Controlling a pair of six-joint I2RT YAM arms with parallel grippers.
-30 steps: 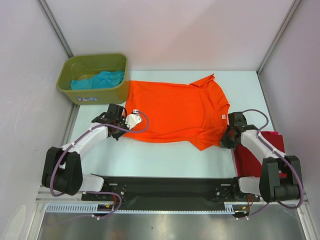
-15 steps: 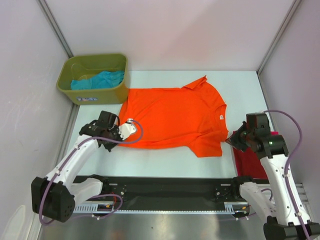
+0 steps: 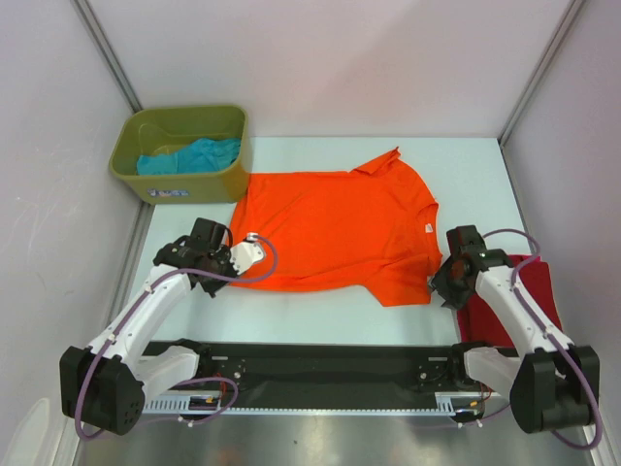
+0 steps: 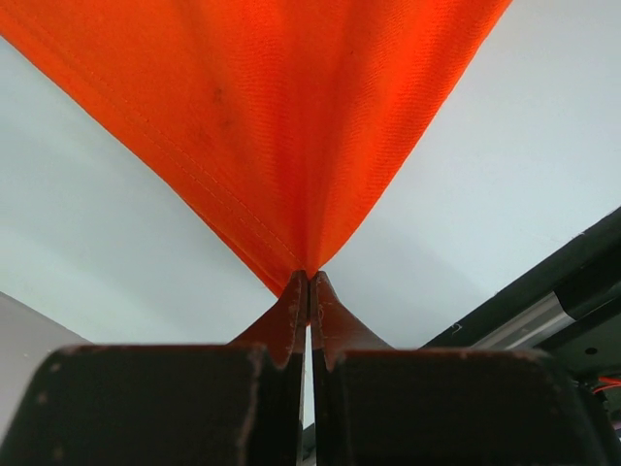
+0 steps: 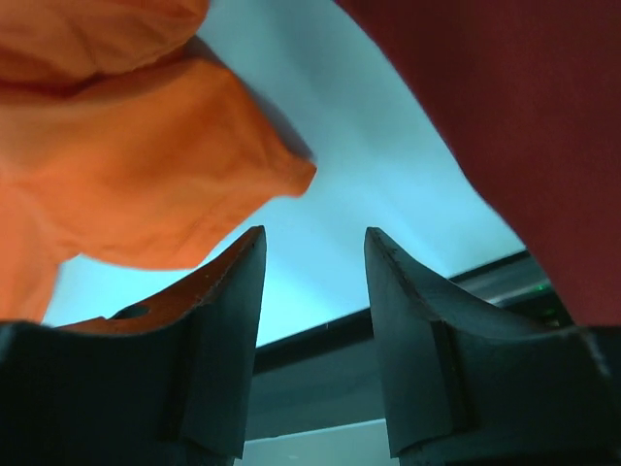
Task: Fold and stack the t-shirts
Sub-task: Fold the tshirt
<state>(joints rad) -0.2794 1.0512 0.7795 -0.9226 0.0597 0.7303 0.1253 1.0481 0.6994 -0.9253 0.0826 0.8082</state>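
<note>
- Flattening the orange t-shirt [image 3: 335, 223] on the bench [image 3: 466, 175] before folding.
- Hem pinched in left gripper [image 4: 309, 283]; right gripper [image 5: 313, 243] parted, empty.
- Next, likely: gripping the nearby cloth edge.

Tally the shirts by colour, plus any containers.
orange t-shirt: 1
dark red t-shirt: 1
teal t-shirt: 1
olive-green bin: 1
Total: 4

Orange t-shirt [image 3: 335, 228] lies spread out — teal shirt [image 3: 194, 153] in bin [image 3: 184, 186], dark red shirt [image 3: 477, 320] at right.
</note>
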